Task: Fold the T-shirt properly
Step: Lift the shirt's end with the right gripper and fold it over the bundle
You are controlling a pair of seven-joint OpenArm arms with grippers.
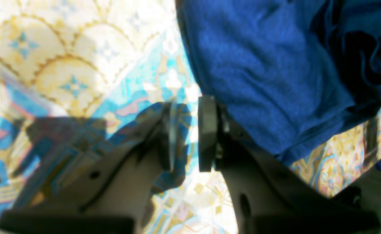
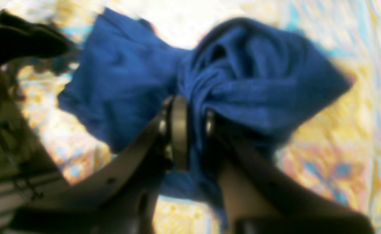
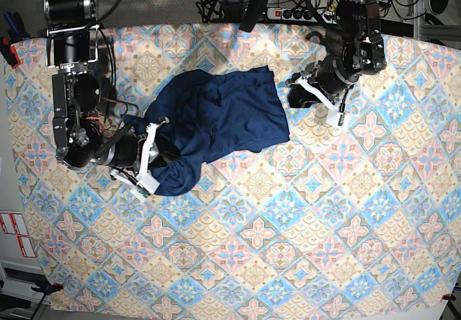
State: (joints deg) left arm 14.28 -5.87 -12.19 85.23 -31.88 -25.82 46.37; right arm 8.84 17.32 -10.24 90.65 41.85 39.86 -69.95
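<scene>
The T-shirt (image 3: 216,114), plain dark blue, lies crumpled on the patterned cloth at the upper middle of the base view. My right gripper (image 3: 153,158) is at its lower left corner. The right wrist view shows this gripper (image 2: 193,130) shut on a bunched fold of the T-shirt (image 2: 122,81), which fans out on both sides of the fingers. My left gripper (image 3: 311,98) hovers just off the garment's right edge. In the left wrist view this gripper (image 1: 186,136) stands open a little, with only the cloth showing in the gap. The T-shirt (image 1: 258,65) lies against the outside of its right finger.
A tablecloth (image 3: 288,226) with blue, pink and yellow tiles covers the whole table. Cables and a power strip (image 3: 295,11) lie beyond the back edge. The arm bases stand at the back left (image 3: 68,17) and back right (image 3: 356,3).
</scene>
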